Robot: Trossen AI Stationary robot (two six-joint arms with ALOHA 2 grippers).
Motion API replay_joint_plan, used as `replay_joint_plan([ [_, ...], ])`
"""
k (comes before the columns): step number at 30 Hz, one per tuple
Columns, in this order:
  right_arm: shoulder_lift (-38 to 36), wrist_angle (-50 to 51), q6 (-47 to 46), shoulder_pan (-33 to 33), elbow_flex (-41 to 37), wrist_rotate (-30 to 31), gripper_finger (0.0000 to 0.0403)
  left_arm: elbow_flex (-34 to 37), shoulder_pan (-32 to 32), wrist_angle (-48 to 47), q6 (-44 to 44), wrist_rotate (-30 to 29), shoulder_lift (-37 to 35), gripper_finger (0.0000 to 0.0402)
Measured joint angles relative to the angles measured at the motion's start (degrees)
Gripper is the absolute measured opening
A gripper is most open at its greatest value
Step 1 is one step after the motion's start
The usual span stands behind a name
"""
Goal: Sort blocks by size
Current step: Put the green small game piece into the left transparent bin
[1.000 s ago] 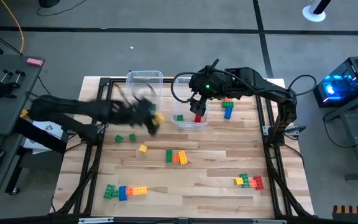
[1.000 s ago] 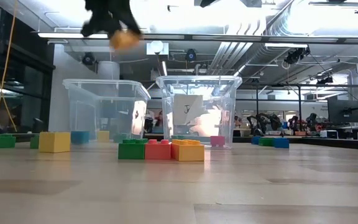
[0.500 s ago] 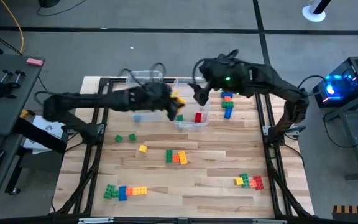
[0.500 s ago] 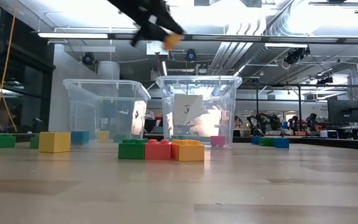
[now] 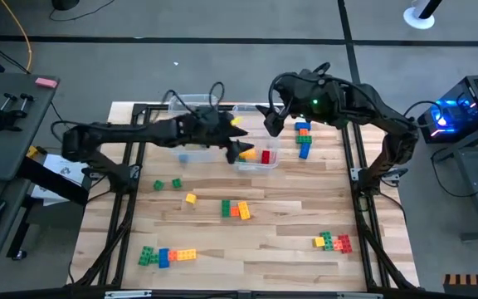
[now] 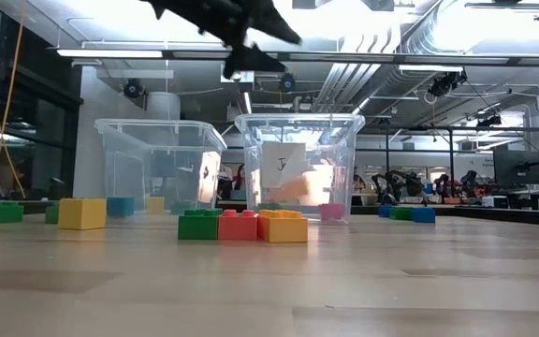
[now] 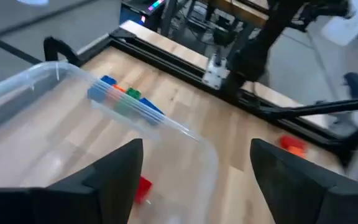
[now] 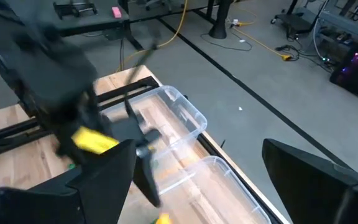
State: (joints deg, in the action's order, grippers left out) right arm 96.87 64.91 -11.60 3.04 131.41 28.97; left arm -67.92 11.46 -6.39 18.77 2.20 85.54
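- Where the high view looks down on the surface (image 5: pixel 289 249), the left arm's fingers (image 5: pixel 241 150) hang spread apart over the right-hand clear bin (image 5: pixel 254 164) near the far edge, gripping nothing; a yellow block (image 5: pixel 242 155) shows right beside them and a red block (image 5: pixel 265 156) lies inside that bin. The right arm's fingers (image 5: pixel 271 121) hover wide open and empty above the far rim of the same bin. A second clear bin (image 5: pixel 191 105) stands just to its left. Loose blocks lie about the surface: a blue and green group (image 5: pixel 304 139) near the far right corner, two green cubes (image 5: pixel 167 183) and a yellow cube (image 5: pixel 191 198) left of centre, a green-and-orange row (image 5: pixel 236 209) in the middle, a mixed row (image 5: pixel 167 255) at the near left corner and a cluster (image 5: pixel 332 242) toward the near right.
- At surface height, the low view shows the left fingers (image 6: pixel 260 49) parted above the right bin (image 6: pixel 298 168), with an orange-yellow blur (image 6: pixel 293 190) inside it. A green, red and orange row (image 6: pixel 242 226) sits in front of the bins, a yellow cube (image 6: pixel 82 212) to the left.
- From the left wrist, two dark fingers (image 7: pixel 114 171) stand well apart over the bin's rim (image 7: pixel 166 124), a red block (image 7: pixel 143 186) below, blue and green blocks (image 7: pixel 120 96) beyond.
- From the right wrist, its own fingers (image 8: pixel 104 174) are wide apart and empty; the left arm (image 8: pixel 48 68) shows with a yellow patch on its gripper, over both bins (image 8: pixel 179 118).
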Motion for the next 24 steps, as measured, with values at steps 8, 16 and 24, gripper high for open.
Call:
replay_joint_plan([
  [8,0.05,0.94,2.3,0.08,-0.02,0.03,0.0346,2.58,-10.12,-28.47,3.5,-0.01,-16.55,0.0278],
  [16,0.44,2.6,2.61,0.08,-0.04,0.01,0.0346,18.15,-26.35,-55.02,38.97,-18.14,-29.18,0.0258],
  [24,1.53,2.59,2.6,0.47,-0.09,-0.44,0.0346,26.14,-15.39,-56.48,35.23,-1.23,-23.72,0.0234],
])
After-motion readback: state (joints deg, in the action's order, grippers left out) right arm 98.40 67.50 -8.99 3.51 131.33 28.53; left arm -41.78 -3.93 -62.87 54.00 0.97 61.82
